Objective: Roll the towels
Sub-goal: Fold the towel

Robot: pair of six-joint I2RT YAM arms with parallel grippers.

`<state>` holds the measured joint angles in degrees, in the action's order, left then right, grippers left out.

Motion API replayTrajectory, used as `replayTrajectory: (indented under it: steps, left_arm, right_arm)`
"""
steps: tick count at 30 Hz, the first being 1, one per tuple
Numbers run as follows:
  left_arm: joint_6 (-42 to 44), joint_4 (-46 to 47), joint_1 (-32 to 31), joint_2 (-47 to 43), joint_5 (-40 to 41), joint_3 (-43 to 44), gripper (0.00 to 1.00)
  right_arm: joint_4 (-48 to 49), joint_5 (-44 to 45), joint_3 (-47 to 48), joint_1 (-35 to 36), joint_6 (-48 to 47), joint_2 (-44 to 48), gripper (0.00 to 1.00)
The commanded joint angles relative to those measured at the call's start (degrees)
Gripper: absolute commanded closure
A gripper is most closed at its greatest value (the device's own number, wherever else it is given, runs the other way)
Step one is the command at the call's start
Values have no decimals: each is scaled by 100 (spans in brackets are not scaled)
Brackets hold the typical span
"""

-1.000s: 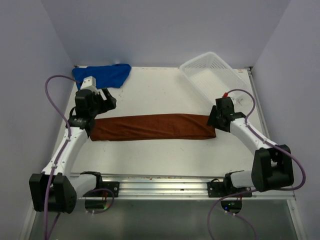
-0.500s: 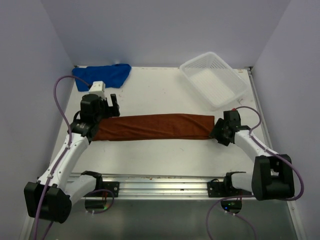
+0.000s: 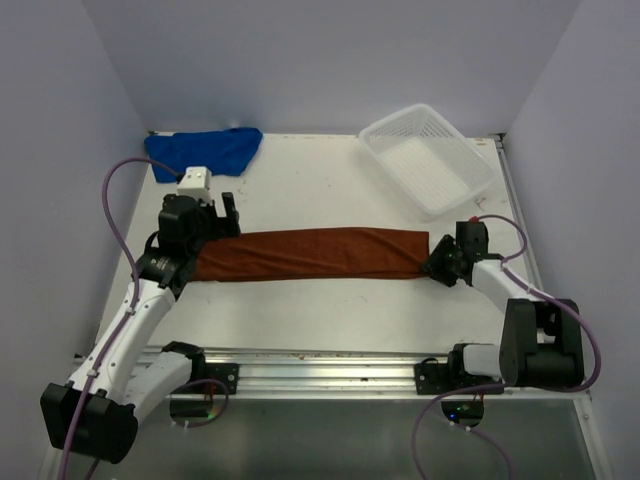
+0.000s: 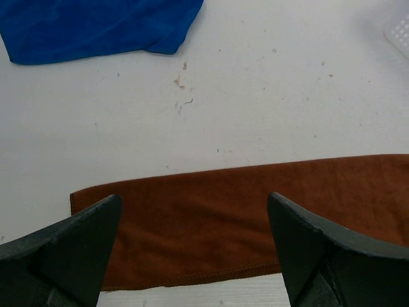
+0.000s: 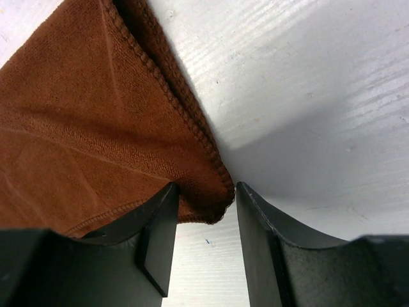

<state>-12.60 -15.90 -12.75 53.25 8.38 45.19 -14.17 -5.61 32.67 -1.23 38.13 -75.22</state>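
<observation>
The rust-brown towel (image 3: 310,255) lies flat as a long folded strip across the middle of the table. My left gripper (image 3: 213,222) hovers over its left end, jaws wide open and empty; the left wrist view shows the strip (image 4: 243,217) between the two fingertips (image 4: 96,220). My right gripper (image 3: 438,262) is low at the strip's right end, open, with the hemmed corner of the towel (image 5: 77,128) lying between its fingers (image 5: 160,224). The royal blue towel (image 3: 205,150) lies crumpled at the far left corner and also shows in the left wrist view (image 4: 89,25).
A white plastic mesh basket (image 3: 372,133) stands at the far right, tilted diagonally, just behind the right arm. Purple walls close in the table on the left, back and right. A metal rail with the arm bases runs along the near edge.
The right gripper has come down and toward the near edge onto the brown towel's right corner. The left gripper has moved only a little, over the towel's left end.
</observation>
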Motion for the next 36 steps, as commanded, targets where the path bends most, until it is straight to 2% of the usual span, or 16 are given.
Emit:
replayTrajectory:
  steps: [1, 3, 6, 8, 11, 19, 23, 27, 28, 33, 34, 36]
  left_arm:
    - [126, 254, -43, -78, -38, -45, 0]
    - [126, 263, -43, -87, -82, -45, 0]
    - [126, 289, -43, -70, -205, -54, 0]
    - [126, 307, -52, -35, -284, -54, 0]
    - [126, 324, -61, -26, -337, -54, 0]
    - [118, 324, -78, -52, -302, -63, 0]
    - [56, 316, -78, 18, -171, -37, 0]
    - [-41, 219, -78, 106, 93, 25, 0]
    - [-49, 228, -78, 97, 111, 25, 0]
    - [-67, 298, -78, 71, -82, -19, 0]
    - [-67, 298, -78, 80, -117, -19, 1]
    - [-67, 298, -78, 80, -135, -19, 0]
  right_arm:
    - [-112, -89, -76, -17, -34, 235, 56]
    - [-121, -134, -102, -17, -60, 428, 56]
    - [-51, -81, -251, -17, -60, 710, 62]
    - [-33, -2, -305, -26, -42, 895, 56]
    - [-164, -37, -147, -26, -113, 685, 48]
    - [81, -213, -164, -26, -121, 148, 50]
    - [143, -90, -199, -26, -165, 104, 58]
    - [99, -11, -173, -26, -227, 139, 72]
    - [73, 59, -138, -17, -253, 148, 79]
    - [-103, 288, -32, -17, -437, 236, 94]
    - [-120, 410, -15, -17, -455, 262, 100]
    - [-243, 516, 20, -17, -517, 297, 100]
